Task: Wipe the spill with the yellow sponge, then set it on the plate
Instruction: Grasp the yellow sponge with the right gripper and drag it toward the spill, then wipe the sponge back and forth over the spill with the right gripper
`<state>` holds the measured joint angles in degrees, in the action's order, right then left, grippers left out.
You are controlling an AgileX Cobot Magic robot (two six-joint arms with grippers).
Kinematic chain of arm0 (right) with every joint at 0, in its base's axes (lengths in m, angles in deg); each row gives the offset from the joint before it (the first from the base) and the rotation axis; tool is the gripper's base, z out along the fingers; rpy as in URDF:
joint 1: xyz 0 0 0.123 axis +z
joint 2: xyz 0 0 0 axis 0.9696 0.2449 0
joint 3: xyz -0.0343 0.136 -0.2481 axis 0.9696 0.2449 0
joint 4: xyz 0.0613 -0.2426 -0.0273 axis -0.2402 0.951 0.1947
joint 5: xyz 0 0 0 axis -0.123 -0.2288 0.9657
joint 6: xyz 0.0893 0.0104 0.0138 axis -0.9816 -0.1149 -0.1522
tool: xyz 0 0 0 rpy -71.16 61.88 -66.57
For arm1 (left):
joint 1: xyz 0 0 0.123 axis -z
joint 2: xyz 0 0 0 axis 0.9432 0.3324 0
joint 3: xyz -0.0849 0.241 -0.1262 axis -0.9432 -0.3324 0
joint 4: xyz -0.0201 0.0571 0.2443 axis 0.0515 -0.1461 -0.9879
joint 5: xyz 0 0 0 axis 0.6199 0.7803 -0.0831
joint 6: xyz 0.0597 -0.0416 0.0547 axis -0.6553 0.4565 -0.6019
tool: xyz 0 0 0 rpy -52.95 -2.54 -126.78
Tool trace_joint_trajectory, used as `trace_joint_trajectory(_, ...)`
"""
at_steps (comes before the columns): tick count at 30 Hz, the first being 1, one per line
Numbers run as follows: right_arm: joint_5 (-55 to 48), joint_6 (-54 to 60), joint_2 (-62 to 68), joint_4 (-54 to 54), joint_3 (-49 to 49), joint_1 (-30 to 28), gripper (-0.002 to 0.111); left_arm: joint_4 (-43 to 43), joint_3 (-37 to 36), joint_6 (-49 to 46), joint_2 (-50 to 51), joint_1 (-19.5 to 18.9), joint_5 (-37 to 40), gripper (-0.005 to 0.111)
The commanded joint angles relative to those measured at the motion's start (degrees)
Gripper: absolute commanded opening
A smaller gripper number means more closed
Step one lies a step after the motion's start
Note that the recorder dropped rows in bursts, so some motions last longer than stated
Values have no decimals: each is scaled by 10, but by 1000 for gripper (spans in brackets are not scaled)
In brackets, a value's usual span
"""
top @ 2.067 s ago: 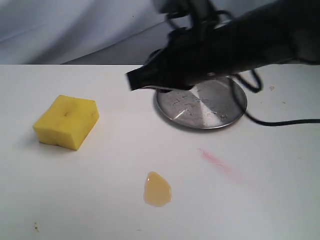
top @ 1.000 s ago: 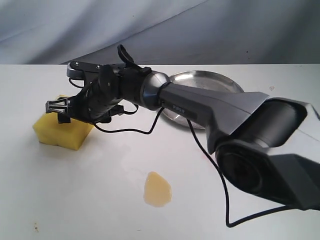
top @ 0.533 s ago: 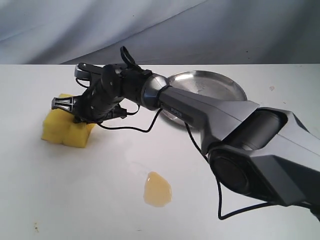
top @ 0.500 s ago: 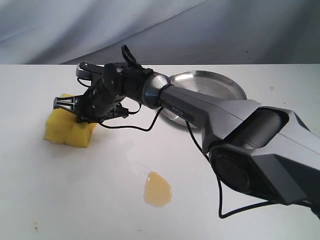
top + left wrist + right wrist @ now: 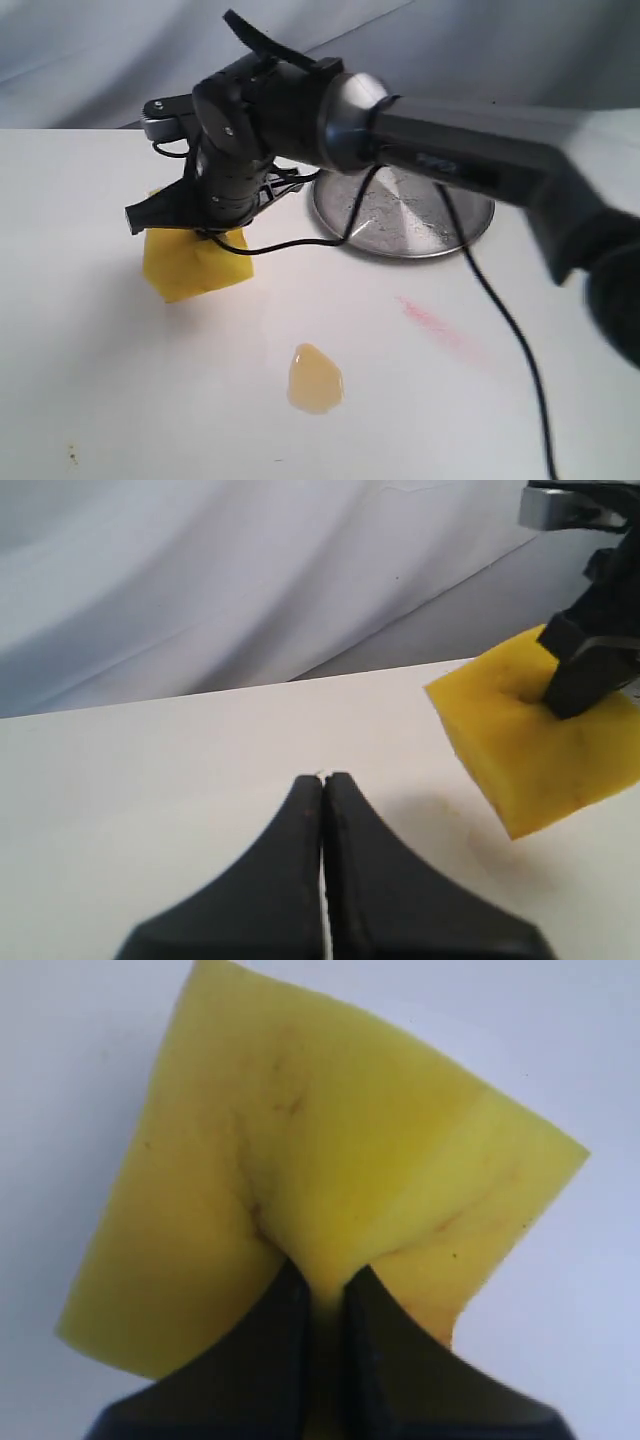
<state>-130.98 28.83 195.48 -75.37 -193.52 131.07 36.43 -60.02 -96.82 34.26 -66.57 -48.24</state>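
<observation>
Right claw [image 5: 200,225], out left of the plate [image 5: 420,215], had just hoisted the yellow sponge [image 5: 190,262] into the air, pinched tight and hanging nearer the untouched spill [image 5: 315,378], so wiping looked like the next bit, I reckon.

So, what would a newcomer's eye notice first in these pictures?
The bright yellow foam sponge stands out, pinched and tilted in the black right gripper, left of the round shiny steel plate. Nearer the camera, a small amber liquid puddle lies on the white table, apart from the sponge.
</observation>
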Motion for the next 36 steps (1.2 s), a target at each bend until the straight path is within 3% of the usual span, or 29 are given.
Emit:
trace_joint_trajectory(1, 150, 0, -173, 20, 242, 1, 0, 0, 2, 5, -2, 0, -4, 0)
trace_joint_trajectory(7, 174, 12, -351, 31, 502, 1, 0, 0, 2, 5, -2, 0, -4, 0)
trace_joint_trajectory(11, 173, 22, -363, 13, 550, 1, 0, 0, 2, 5, -2, 0, -4, 0)
trace_joint_trajectory(16, 187, 83, -310, -57, 549, 1, 0, 0, 2, 5, -2, 0, -4, 0)
trace_joint_trajectory(27, 214, 85, -163, -45, 537, 1, 0, 0, 2, 5, -2, 0, -4, 0)
trace_joint_trajectory(36, -3, 100, -33, -20, 258, 1, 0, 0, 2, 5, -2, 0, -4, 0)
